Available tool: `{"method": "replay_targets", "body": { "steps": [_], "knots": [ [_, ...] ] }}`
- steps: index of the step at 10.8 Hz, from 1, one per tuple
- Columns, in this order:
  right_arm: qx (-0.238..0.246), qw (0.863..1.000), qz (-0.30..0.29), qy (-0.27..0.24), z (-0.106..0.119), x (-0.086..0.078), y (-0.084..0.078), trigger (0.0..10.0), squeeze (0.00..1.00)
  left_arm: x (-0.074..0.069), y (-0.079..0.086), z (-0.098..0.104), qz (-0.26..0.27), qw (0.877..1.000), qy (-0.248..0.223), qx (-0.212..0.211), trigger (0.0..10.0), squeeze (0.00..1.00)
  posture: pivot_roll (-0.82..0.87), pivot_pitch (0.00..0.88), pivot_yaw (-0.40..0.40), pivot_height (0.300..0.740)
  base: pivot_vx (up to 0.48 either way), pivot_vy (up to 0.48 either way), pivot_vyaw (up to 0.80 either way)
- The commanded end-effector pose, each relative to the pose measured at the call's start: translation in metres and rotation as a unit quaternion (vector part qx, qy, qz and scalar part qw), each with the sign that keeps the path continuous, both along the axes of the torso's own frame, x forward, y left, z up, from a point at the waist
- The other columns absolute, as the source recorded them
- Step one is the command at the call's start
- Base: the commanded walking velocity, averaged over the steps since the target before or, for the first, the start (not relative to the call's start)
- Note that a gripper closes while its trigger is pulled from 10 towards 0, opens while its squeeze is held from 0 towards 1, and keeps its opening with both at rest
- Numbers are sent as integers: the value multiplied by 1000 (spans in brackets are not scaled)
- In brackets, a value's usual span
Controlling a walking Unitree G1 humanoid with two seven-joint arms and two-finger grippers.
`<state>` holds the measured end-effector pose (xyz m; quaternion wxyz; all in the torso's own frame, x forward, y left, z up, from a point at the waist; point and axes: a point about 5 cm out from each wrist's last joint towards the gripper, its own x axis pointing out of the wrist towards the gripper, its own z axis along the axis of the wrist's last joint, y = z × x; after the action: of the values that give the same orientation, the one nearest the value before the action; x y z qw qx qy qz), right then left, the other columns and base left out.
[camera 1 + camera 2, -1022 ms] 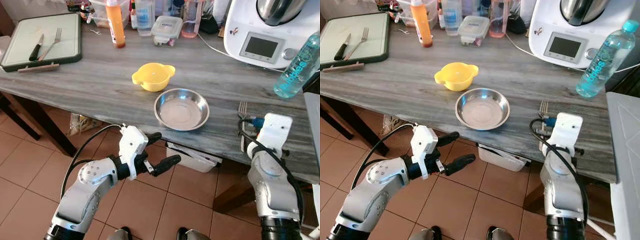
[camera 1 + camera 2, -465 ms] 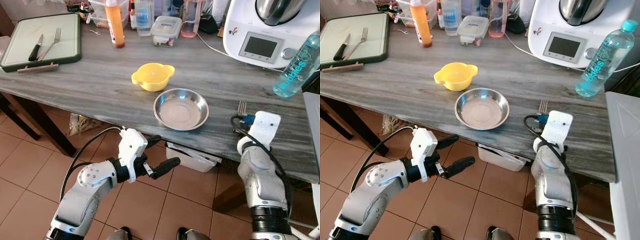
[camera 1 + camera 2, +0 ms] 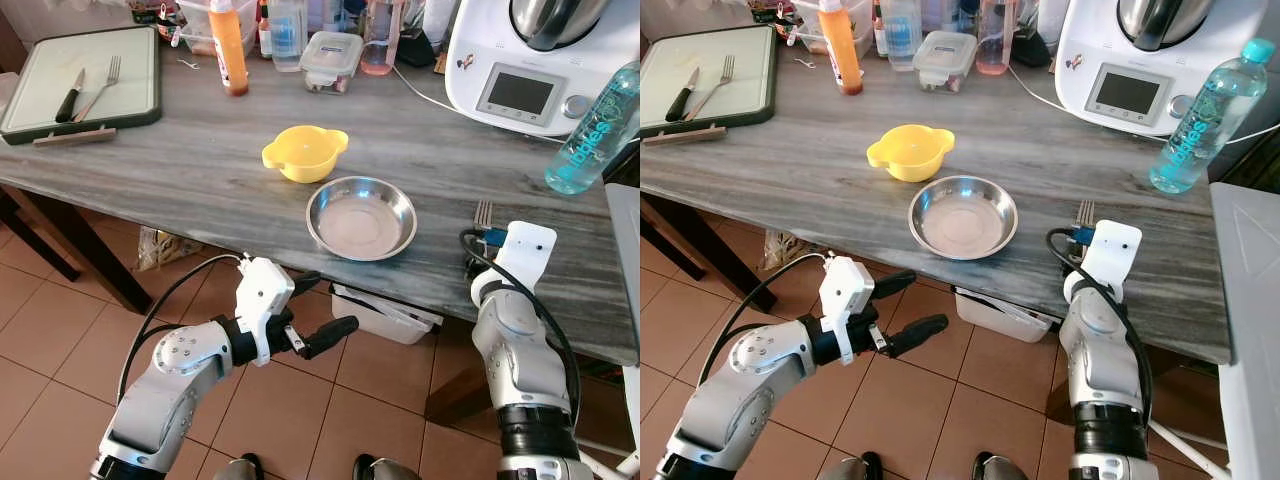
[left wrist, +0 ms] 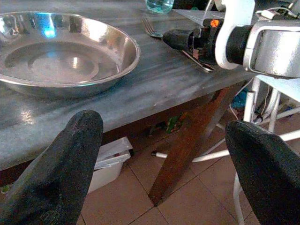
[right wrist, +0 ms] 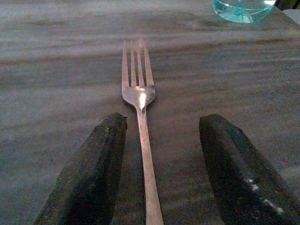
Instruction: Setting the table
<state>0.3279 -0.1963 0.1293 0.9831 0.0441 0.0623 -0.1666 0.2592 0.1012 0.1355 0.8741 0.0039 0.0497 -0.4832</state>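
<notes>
Head views: lying on the grey wooden tabletop [image 3: 180, 170], a fork [image 3: 484, 214] just right of the steel bowl [image 3: 361, 218], a yellow bowl [image 3: 305, 153] behind. Left hand [image 3: 316, 306] hovering open below the tabletop edge.

Left wrist view: facing the steel bowl [image 4: 61, 58].

Right wrist view: right hand [image 5: 159, 173] sitting open, fingers [image 5: 89, 178] flanking the fork handle [image 5: 146, 154], not touching.

grey wood-grain table [image 3: 180, 170], terracotta tile floor [image 3: 60, 330], dark table legs [image 3: 95, 260]
</notes>
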Motion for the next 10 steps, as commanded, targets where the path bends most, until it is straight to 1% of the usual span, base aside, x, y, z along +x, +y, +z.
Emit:
{"method": "replay_targets", "body": {
  "steps": [1, 2, 3, 4, 5, 9, 10],
  "knots": [
    [4, 1000, 6, 5, -2, 2, 1, 10000, 1000, -3, -2, 1, -7, 1000, -3, 5, 10000, 0, 147, 195, -22, 740, 0, 0, 0],
    [19, 1000, 15, 10, -5, 4, 3, 10000, 0, -3, -2, 1, -7, 1000, -2, 5, 10000, 0, 150, 195, -23, 740, 0, 0, 0],
    [27, 999, 16, 13, -7, 5, 4, 8667, 0, -3, -1, 1, -7, 1000, -2, 6, 10000, 0, 150, 195, -23, 740, 0, 0, 0],
    [28, 999, 18, 15, -7, 5, 5, 3882, 0, -3, -1, 1, -8, 1000, -2, 7, 10000, 0, 150, 196, -22, 740, 0, 0, 0],
    [31, 999, 21, 18, -9, 5, 6, 0, 0, -3, -1, 2, -8, 1000, -2, 8, 10000, 0, 150, 197, -20, 740, 0, 0, 0],
    [41, 998, 35, 33, -19, -4, 14, 0, 0, -2, -1, 2, -8, 1000, -1, 9, 10000, 0, 149, 196, -18, 740, 0, 0, 0],
    [45, 997, 48, 38, -24, -8, 22, 0, 0, -2, -1, 2, -8, 1000, 0, 9, 10000, 0, 148, 196, -18, 740, 0, 0, 0]
  ]
}}
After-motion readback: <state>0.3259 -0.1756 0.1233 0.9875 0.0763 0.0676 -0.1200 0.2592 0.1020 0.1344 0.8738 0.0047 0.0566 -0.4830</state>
